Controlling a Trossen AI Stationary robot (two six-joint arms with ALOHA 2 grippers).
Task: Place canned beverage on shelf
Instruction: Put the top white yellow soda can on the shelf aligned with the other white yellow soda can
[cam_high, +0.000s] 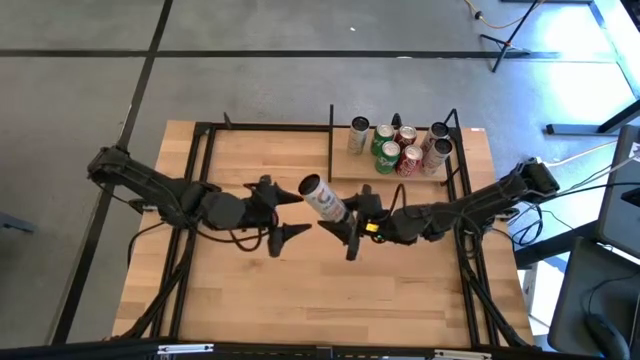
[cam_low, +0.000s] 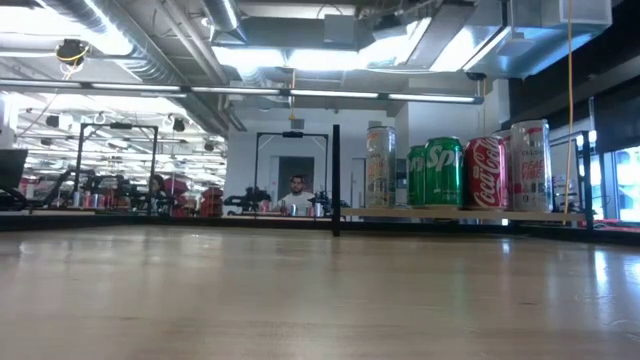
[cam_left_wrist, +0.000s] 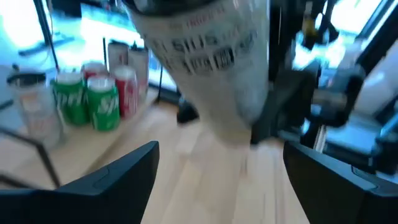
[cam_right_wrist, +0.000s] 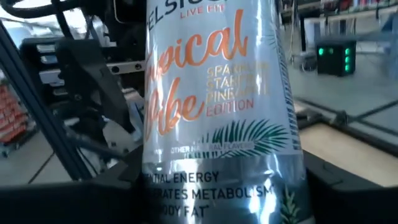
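Label: tall silver Celsius can (cam_right_wrist: 217, 112), "Tropical Vibe", "Live Fit"
Right gripper (cam_high: 352, 222): fingers clamped around it
Left gripper (cam_high: 285, 215): fingers spread wide, holding nothing

Tilted silver can (cam_high: 323, 197) midair over table centre; light-wood shelf (cam_high: 345, 166) holding cans.

Bright ceiling strip lights (cam_low: 270, 90) fill the room with even, cool light, and the tabletop (cam_low: 300, 300) carries a soft sheen near the low camera, where its grain goes out of focus. From above, the arms cast only faint shadows on the wood. The left wrist view is smeared — the silver can (cam_left_wrist: 211, 68) and the cans on the shelf (cam_left_wrist: 93, 99) look streaked. The right wrist view shows glare down the can's side (cam_right_wrist: 217, 106).
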